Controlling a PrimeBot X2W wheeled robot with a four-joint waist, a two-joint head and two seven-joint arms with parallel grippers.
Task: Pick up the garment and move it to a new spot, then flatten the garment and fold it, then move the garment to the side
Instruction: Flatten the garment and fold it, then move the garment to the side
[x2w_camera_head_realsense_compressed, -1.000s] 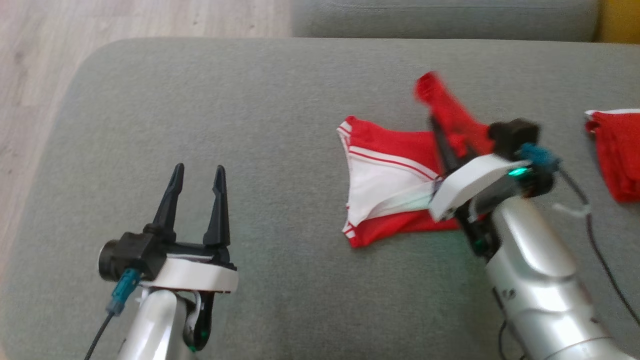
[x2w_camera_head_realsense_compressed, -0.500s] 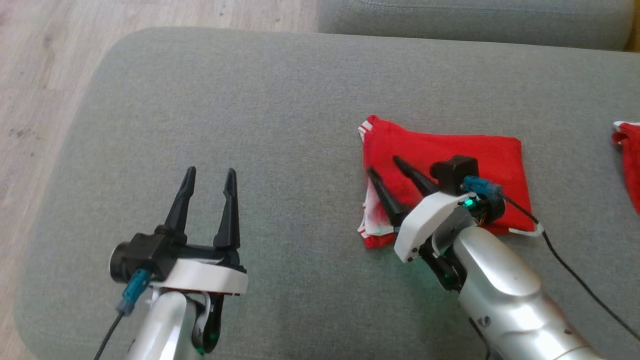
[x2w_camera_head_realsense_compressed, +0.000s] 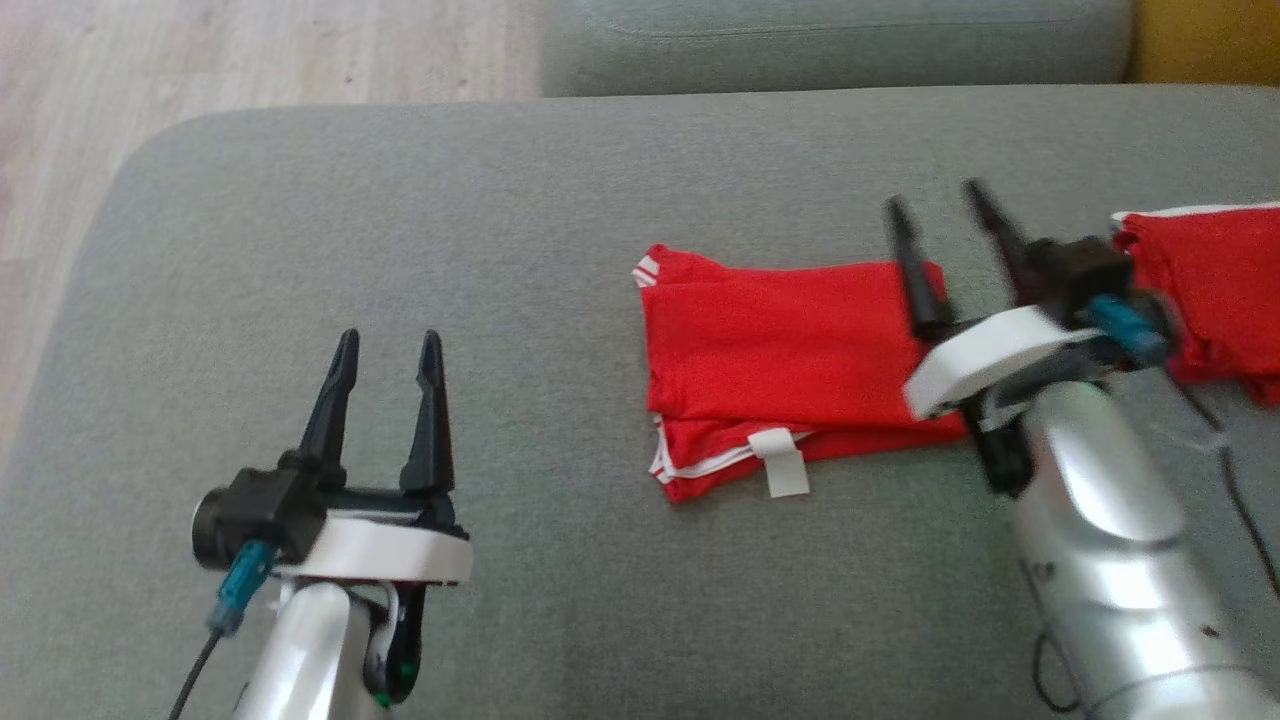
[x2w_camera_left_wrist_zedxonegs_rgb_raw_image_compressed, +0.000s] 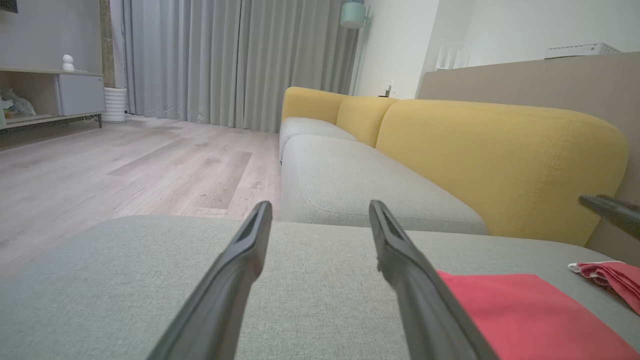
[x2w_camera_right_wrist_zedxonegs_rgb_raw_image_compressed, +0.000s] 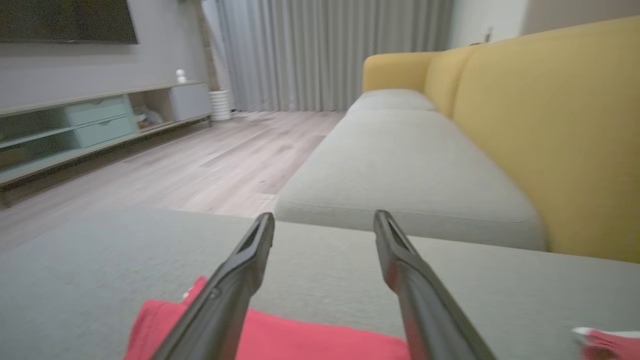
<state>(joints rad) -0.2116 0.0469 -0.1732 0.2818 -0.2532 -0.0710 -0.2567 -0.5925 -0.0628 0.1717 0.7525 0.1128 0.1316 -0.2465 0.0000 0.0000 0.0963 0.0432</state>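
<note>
With the red, white-trimmed fabric garment (x2w_camera_head_realsense_compressed: 790, 360) lying folded on the grey upholstered cushion (x2w_camera_head_realsense_compressed: 450, 250) and the right gripper (x2w_camera_head_realsense_compressed: 934, 198) and left gripper (x2w_camera_head_realsense_compressed: 390, 340) both spread and empty, folding looks done; next comes pinching it to move it aside.

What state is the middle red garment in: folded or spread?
Folded: the garment lies as a compact rectangle on the grey cushion, layers stacked along its near edge.
</note>
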